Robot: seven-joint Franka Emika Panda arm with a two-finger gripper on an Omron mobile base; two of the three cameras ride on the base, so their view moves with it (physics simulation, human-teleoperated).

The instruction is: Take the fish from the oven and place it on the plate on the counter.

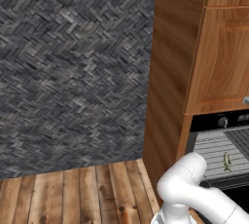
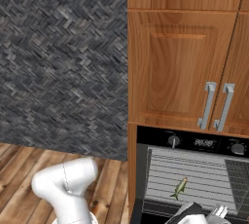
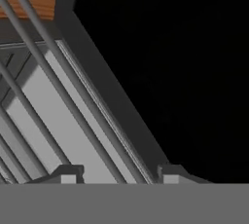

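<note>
Wooden cupboards point(image 2: 180, 67) above oven point(image 2: 194, 179). Wire rack point(image 2: 204, 177) bars cross close before fingers point(image 3: 116, 175), fingers apart, holding nothing. Fish point(image 2: 179, 188) on rack, up left of fingers.

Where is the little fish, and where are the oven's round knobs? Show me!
fish point(image 2: 179, 188): right base view, the middle of its body, lying on the wire rack.
oven point(image 2: 173, 141): right base view, the left round knob on its black top panel.
</note>
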